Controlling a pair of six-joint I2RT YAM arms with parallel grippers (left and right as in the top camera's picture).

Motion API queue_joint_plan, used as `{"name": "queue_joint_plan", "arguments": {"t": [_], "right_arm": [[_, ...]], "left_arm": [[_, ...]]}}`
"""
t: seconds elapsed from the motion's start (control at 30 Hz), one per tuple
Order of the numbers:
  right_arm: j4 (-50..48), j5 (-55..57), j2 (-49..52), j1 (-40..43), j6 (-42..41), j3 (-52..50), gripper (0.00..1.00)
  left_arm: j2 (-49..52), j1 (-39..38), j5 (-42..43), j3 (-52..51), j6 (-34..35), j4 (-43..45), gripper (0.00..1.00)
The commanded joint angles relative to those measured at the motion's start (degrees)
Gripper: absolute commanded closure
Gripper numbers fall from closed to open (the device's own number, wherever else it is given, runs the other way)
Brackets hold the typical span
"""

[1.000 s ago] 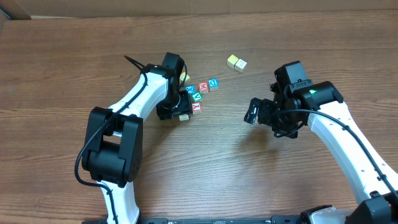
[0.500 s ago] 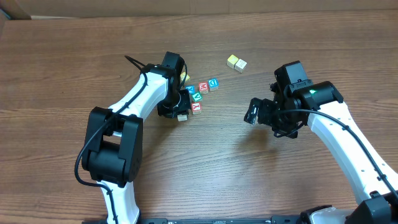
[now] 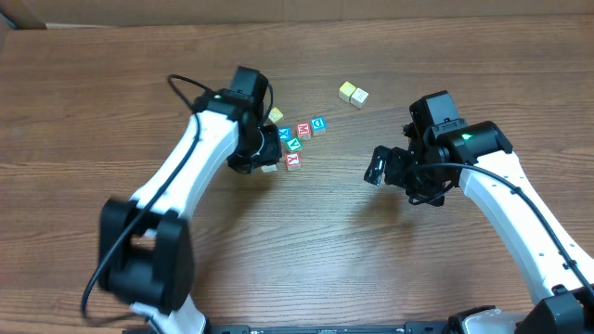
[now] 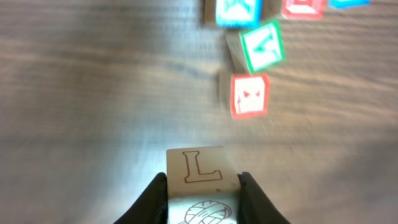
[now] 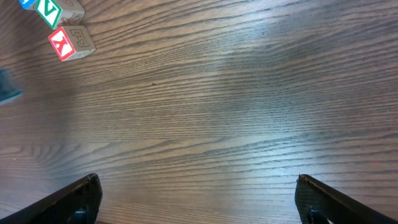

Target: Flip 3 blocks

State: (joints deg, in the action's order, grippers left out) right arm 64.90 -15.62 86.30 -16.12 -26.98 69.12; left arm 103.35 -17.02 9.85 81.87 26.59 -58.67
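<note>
Overhead: showing the left gripper (image 3: pixel 264 156) hanging over the table (image 3: pixel 297 260) toward its far edge, about midway between the side edges, with the whitish block (image 3: pixel 270 168) just peeking out below it; hiding how the jaws are standing. Also laying out the whole cluster just right of that gripper: red-faced block (image 3: pixel 293 160) nearest, green V block (image 3: pixel 294 144) and blue X block (image 3: pixel 284 134) behind it, second red block (image 3: pixel 303 130) and blue D block (image 3: pixel 318 123) farther toward the far edge, one yellow-topped block (image 3: pixel 276 115) beside the arm, and a yellow-topped and a whitish block well apart, nearer the far edge.

Left wrist: settling the grip, showing dark fingers (image 4: pixel 154 193) pinching the whitish block by two opposite sides, a red-outlined L and a line drawing facing the camera; cutting off the farther blocks at the top of its view and blurring the rest.

Right wrist: showing the right gripper (image 5: pixel 199 196) with jaws spread wide over bare wood, holding nothing, well apart from the cluster; catching the red-faced and V blocks and a sliver of the blue X block in its top left corner.
</note>
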Motion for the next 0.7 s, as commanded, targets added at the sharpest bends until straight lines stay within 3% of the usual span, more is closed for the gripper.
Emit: {"name": "queue_joint_plan", "arguments": {"t": [0.0,0.3,0.5,0.67], "right_arm": [[-0.2,0.6,-0.8,0.2,0.0,1.4,0.0],[0.4,0.6,-0.8,0.2,0.0,1.4,0.0],[1.9,1.5,-0.8,0.2,0.4,1.4,0.0],[2.4,2.1,-0.8,0.2,0.4,1.4,0.0]], "left_arm": [[-4.5,0.0,0.7,0.8,-1.3,-3.8,0.78],[-5.9,-5.5,-0.3,-1.9,-1.7,-14.3,0.8],[-8.9,-14.0,0.0,-13.7,5.8,-5.3,0.75],[-10.2,-15.1,2.5,-24.2,9.0,5.9,0.71]]}}
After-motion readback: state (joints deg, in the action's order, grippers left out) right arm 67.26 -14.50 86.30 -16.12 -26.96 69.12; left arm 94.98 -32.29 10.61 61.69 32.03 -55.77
